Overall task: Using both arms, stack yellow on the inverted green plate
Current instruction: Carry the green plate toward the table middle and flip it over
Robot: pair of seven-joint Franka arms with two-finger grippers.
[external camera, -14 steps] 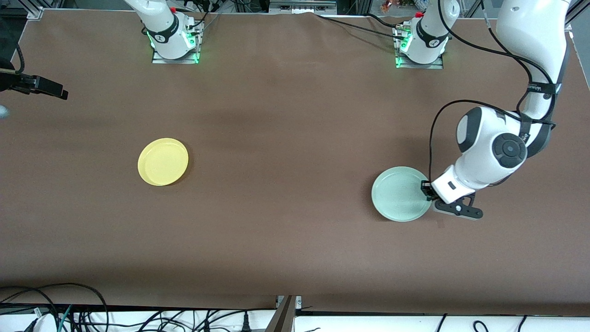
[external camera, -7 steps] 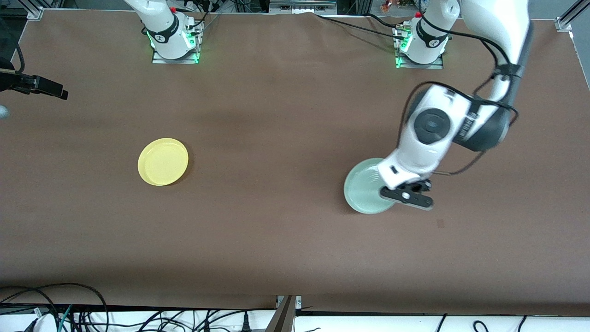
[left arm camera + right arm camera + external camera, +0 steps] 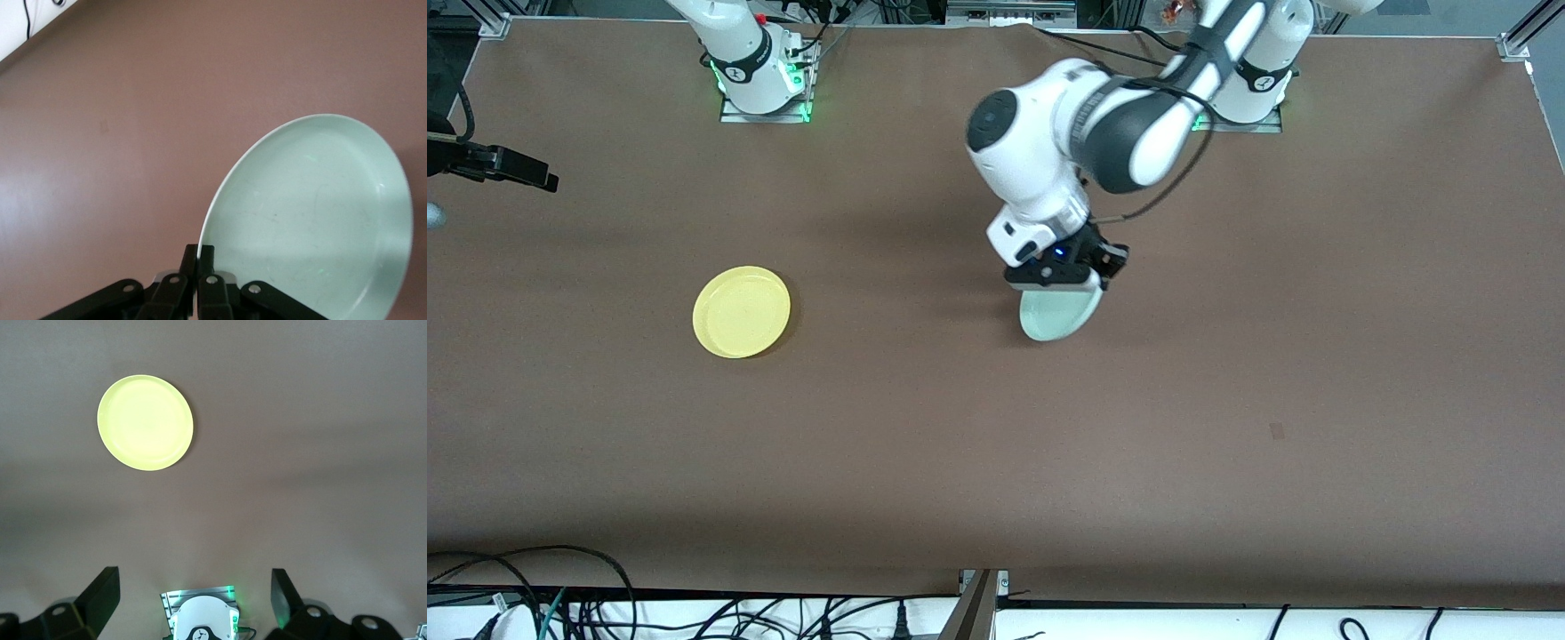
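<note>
The yellow plate (image 3: 741,311) lies right side up on the brown table toward the right arm's end; it also shows in the right wrist view (image 3: 145,422). My left gripper (image 3: 1060,277) is over the middle of the table, shut on the rim of the green plate (image 3: 1056,313). That plate hangs tilted steeply on edge, off the table. In the left wrist view the fingers (image 3: 199,252) pinch its rim and its hollow face (image 3: 313,220) shows. My right gripper (image 3: 193,577) is open and empty, high up at the right arm's end of the table, waiting.
The right arm's base (image 3: 758,76) and the left arm's base (image 3: 1238,84) stand along the table edge farthest from the front camera. My black right gripper juts in at the right arm's end. Cables (image 3: 560,587) lie along the nearest edge.
My left gripper has lifted the green plate off the table at the left arm's end, carried it to over the middle and tipped it on edge. The yellow plate has not moved.
</note>
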